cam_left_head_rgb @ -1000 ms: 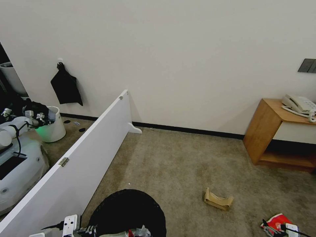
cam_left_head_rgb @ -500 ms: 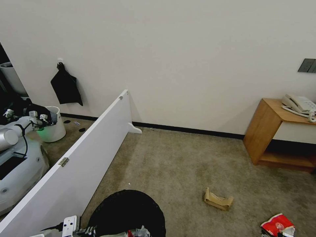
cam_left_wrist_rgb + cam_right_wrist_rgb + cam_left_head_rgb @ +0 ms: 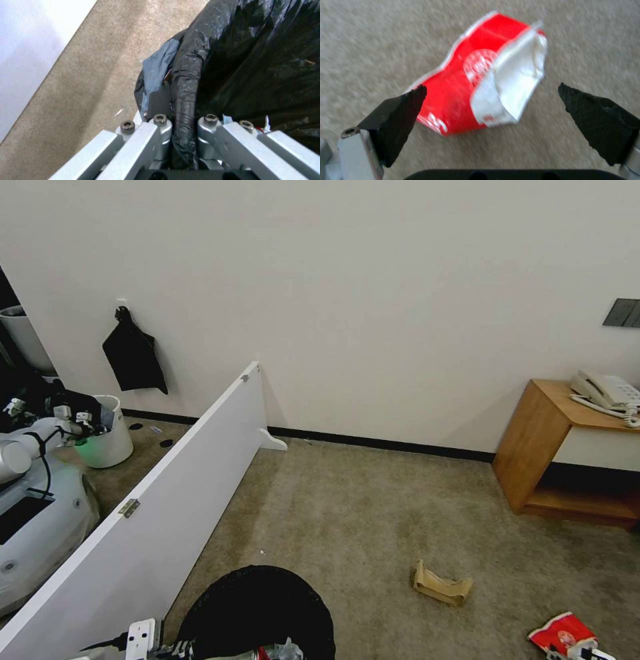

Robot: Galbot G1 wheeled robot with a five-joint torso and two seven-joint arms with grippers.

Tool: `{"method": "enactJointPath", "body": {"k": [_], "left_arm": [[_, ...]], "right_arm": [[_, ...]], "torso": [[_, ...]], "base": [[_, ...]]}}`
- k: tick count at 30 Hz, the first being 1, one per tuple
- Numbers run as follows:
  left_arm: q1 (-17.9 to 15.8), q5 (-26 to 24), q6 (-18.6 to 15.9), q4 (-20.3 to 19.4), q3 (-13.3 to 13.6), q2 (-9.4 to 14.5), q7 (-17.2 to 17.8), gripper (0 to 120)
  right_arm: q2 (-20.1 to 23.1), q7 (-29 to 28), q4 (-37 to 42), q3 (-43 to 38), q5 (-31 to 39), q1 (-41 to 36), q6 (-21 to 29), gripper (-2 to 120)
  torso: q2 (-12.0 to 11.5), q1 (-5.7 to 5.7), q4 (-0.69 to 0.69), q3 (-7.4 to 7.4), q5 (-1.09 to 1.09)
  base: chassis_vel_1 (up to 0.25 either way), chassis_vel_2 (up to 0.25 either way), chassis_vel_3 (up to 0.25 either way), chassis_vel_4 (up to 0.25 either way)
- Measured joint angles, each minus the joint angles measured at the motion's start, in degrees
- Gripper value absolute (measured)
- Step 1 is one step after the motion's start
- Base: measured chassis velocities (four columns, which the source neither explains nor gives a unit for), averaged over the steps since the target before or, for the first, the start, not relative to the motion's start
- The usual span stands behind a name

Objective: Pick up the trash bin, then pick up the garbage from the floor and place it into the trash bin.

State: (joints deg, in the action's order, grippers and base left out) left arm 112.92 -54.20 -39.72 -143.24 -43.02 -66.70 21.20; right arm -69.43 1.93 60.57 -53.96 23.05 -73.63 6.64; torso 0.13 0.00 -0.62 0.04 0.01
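The trash bin [image 3: 257, 613], lined with a black bag, is at the bottom centre of the head view. My left gripper [image 3: 152, 641] is shut on its bagged rim [image 3: 186, 82], one finger on each side of the rim. Garbage lies on the carpet. A folded brown cardboard piece [image 3: 441, 585] is right of the bin. A crushed red-and-white cup [image 3: 562, 635] lies farther right. My right gripper [image 3: 491, 87] hovers open just above the cup [image 3: 486, 92], its black fingertips [image 3: 403, 110] standing wide on either side without touching it.
A long white partition board [image 3: 153, 500] runs along my left. Behind it stand another robot [image 3: 33, 493] and a plain white bucket [image 3: 107, 437]. A wooden side table [image 3: 553, 447] with a phone stands at the right wall. Open carpet lies ahead.
My right gripper has come down closer to the cup. The cup, the cardboard and the bin have not moved.
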Motion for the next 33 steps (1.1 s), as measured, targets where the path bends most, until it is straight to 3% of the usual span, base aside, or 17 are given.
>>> {"method": "enactJointPath", "body": {"k": [13, 29, 33], "left_arm": [[0.27, 0.0, 0.05, 0.0, -0.3, 0.02, -0.15, 3], [-0.21, -0.13, 0.06, 0.01, -0.09, -0.01, -0.16, 3], [-0.37, -0.2, 0.06, 0.0, -0.08, 0.0, -0.16, 3]], "right_arm": [[-0.39, -0.21, -1.23, 0.6, -0.32, 2.57, 1.29, 100], [-0.93, -0.96, -8.47, 1.07, -1.53, 8.52, 3.07, 100], [-1.12, -1.05, -11.27, 0.87, -2.77, 10.74, 2.93, 88]], "torso": [[0.0, 0.0, 0.0, 0.0, 0.0], [0.0, 0.0, 0.0, 0.0, -0.01], [0.0, 0.0, 0.0, 0.0, -0.01]], "base": [[0.0, 0.0, 0.0, 0.0], [0.0, 0.0, 0.0, 0.0], [0.0, 0.0, 0.0, 0.0]]}}
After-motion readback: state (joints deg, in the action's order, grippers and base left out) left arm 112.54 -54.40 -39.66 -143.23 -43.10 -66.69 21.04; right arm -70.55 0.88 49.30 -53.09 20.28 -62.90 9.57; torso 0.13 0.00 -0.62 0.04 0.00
